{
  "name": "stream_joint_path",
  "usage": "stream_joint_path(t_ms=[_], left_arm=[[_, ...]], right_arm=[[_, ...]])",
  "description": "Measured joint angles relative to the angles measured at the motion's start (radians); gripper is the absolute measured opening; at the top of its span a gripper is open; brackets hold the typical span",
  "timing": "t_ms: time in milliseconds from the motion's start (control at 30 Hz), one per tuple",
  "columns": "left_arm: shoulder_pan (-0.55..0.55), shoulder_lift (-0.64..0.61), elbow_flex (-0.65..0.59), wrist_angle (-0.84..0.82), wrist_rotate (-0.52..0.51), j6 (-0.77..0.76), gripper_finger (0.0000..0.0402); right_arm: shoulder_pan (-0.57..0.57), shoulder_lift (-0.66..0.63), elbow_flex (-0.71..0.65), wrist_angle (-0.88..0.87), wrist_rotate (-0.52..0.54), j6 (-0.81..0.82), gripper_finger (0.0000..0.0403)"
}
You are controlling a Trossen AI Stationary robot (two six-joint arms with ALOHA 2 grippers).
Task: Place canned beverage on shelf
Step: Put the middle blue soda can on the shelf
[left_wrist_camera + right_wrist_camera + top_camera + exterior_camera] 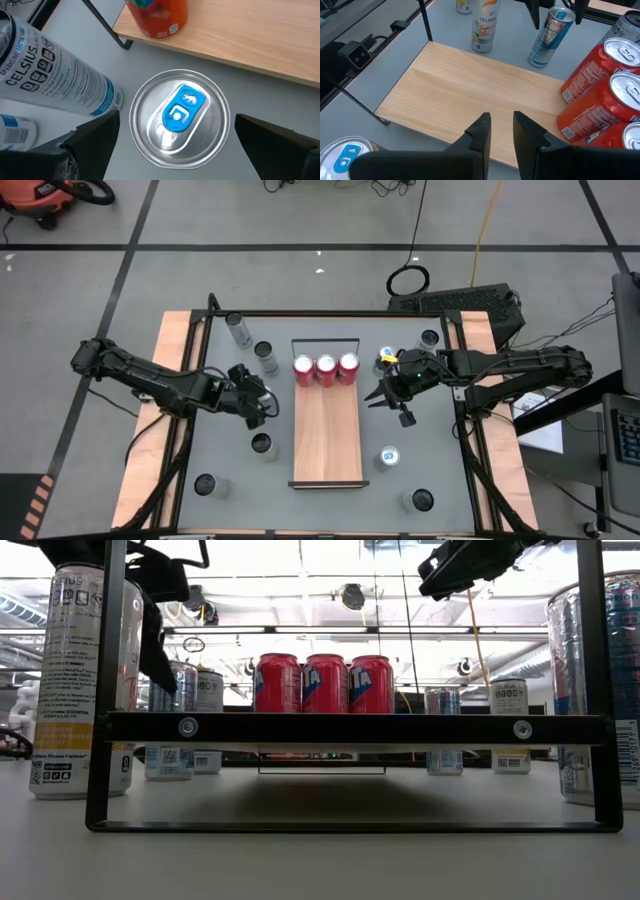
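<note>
The left gripper [258, 406], fingers spread wide, hovers over a blue-tabbed can [179, 118] left of the shelf [327, 435] at the high view's centre. Three red cans [326, 369] stand at the shelf's upper end by the wire rail. The right gripper [377, 397], fingers nearly pressed together and empty, hangs by the shelf's right edge.

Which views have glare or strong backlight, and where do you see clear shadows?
Low view: bright ceiling lights behind leave the shelf frame dark, with a soft shadow on the table beneath it. Left wrist view: the can lid shines brightly under the open left gripper. Right wrist view: even light on the board, no strong glare.
</note>
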Motion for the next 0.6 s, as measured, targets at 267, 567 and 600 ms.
stream_joint_path(t_ms=[267,567,600], left_arm=[[0.0,-0.014,0.0,0.021,0.015,0.011,0.0395],[0.0,-0.015,0.0,0.025,0.02,0.021,0.038],[0.0,-0.015,0.0,0.025,0.027,0.028,0.0374]], right_arm=[[0.0,0.0,0.0,0.0,0.0,-0.002,0.0045],[0.0,0.0,0.0,0.001,0.0,0.0,0.0045],[0.0,0.0,0.0,0.001,0.0,0.0,0.0045]])
